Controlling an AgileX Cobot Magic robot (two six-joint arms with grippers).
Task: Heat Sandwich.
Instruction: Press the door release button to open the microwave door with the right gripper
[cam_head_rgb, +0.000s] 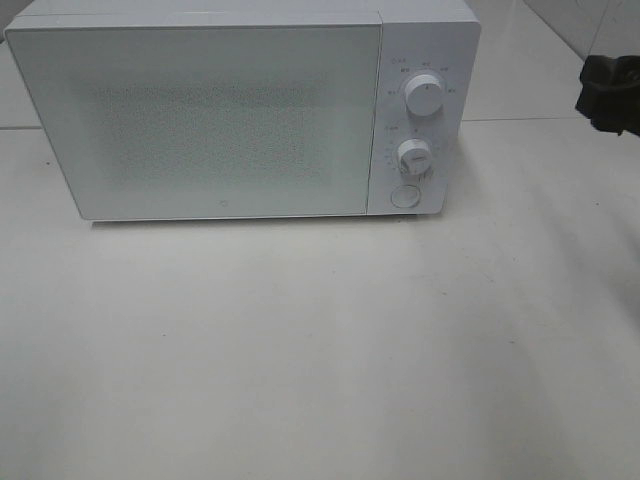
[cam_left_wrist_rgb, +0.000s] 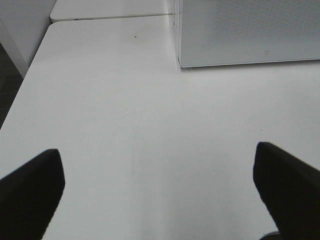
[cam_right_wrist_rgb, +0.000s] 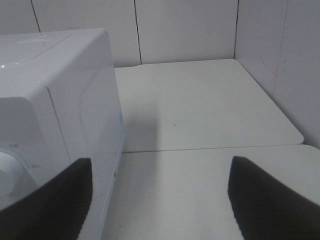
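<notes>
Place: robot test bench, a lab set-up more than a home kitchen.
Table (cam_head_rgb: 300, 350): plain white tops pushed edge to edge; the seam (cam_right_wrist_rgb: 210, 148) shows in the right wrist view.
Walls (cam_right_wrist_rgb: 185, 30): flat white panels with thin dark joints, closing in the far corner of the table.
Microwave (cam_head_rgb: 200, 110): white, door shut, two knobs (cam_head_rgb: 425, 95) and a round button (cam_head_rgb: 405, 195) on its right panel; stands directly on the table top.
Robot arm (cam_head_rgb: 608, 88): black, at the right edge of the high view, near the microwave.
Light: even and indoor, with soft shadows on the table.
</notes>
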